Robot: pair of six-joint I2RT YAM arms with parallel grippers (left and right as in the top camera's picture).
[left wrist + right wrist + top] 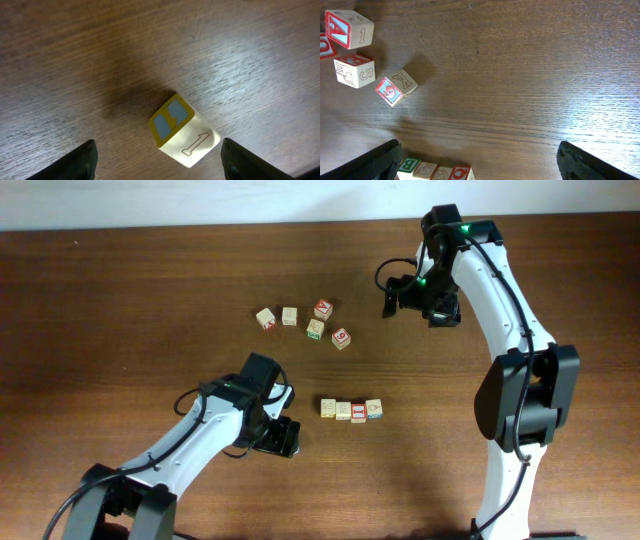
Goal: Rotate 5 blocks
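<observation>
Four blocks [343,410] stand in a tight row near the middle of the tabletop [120,300], side by side and touching. A yellowish one is at the left end, a red-framed one is third along and a blue-edged one is at the right end.

Just left of the row and a little nearer the robot, the left pincer [157,161] hangs low over the wood, its jaws spread wide. The fifth block [182,131] lies on the tabletop between its fingers [82,161]. It touches neither of them, with bare wood showing on both sides. It sits askew to the jaws, with an outlined 1 turned up and a yellow-framed face printed in blue on the side nearest the camera. From overhead this block is hidden under the pincer.

Five more cubes [315,329] lie loosely scattered farther back, well apart from the row. One of them shows a red A, another a 5.

To the right of that scatter, the right pincer [480,167] hovers with its jaws at full spread and only bare wood between them. In its wrist view four of the scattered cubes sit at the upper left, and the tops of the row peek in along the bottom edge.
</observation>
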